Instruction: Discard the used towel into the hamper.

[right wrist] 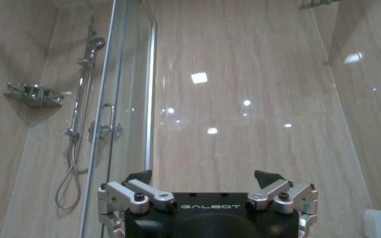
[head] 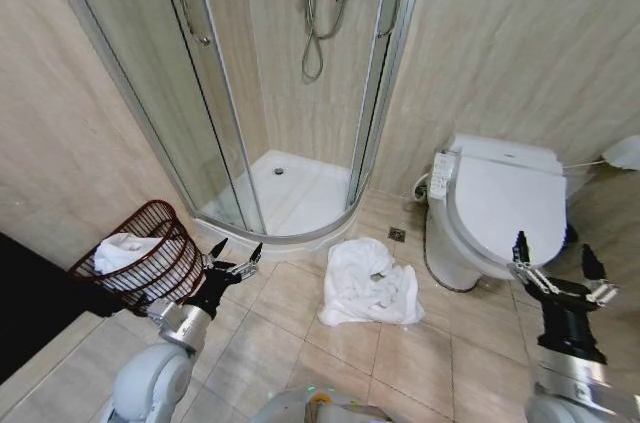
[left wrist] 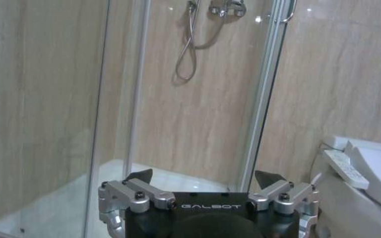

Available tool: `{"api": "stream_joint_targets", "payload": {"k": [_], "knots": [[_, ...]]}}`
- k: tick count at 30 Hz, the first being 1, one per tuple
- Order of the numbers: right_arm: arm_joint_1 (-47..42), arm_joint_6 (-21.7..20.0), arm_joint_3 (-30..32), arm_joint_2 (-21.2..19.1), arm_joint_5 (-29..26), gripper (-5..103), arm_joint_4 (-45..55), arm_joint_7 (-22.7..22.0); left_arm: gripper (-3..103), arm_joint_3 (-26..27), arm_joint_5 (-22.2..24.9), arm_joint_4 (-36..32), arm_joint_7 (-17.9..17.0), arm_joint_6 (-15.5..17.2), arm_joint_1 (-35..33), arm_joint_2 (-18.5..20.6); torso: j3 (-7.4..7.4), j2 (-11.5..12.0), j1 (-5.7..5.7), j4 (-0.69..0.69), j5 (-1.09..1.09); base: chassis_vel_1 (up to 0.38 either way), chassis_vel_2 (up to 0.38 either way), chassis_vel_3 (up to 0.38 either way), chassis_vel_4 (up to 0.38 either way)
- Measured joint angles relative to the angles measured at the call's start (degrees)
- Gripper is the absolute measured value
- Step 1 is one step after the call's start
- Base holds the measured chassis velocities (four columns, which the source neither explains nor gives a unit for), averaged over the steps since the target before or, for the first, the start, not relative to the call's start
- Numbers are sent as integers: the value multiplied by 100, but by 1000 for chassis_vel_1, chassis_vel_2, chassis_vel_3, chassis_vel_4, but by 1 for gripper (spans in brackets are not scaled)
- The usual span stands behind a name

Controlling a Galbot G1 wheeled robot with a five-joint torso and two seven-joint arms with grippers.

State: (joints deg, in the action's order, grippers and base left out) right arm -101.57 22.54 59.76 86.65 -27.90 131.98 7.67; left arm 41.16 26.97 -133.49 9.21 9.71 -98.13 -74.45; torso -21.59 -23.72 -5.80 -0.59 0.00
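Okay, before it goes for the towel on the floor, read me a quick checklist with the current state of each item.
1. Used towel located: ok, crumpled on the floor tiles between the shower tray and the toilet.
2. Left gripper empty, jaws open: ok, raised beside the hamper.
3. Right gripper empty, jaws open: ok, raised in front of the toilet.
4. Hamper reachable: ok, tilted at the left wall, opening exposed.
5. Hamper has room: cannot tell, a white cloth already lies inside.
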Motion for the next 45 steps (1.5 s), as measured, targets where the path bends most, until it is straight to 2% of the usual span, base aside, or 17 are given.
{"api": "stream_joint_targets", "payload": {"k": [45], "knots": [[12,-8,17,-14,-122,100,-79,-11,100,0,0,0,0,0,0,0,683,1022,339,0,0,0,0,0,0]]}}
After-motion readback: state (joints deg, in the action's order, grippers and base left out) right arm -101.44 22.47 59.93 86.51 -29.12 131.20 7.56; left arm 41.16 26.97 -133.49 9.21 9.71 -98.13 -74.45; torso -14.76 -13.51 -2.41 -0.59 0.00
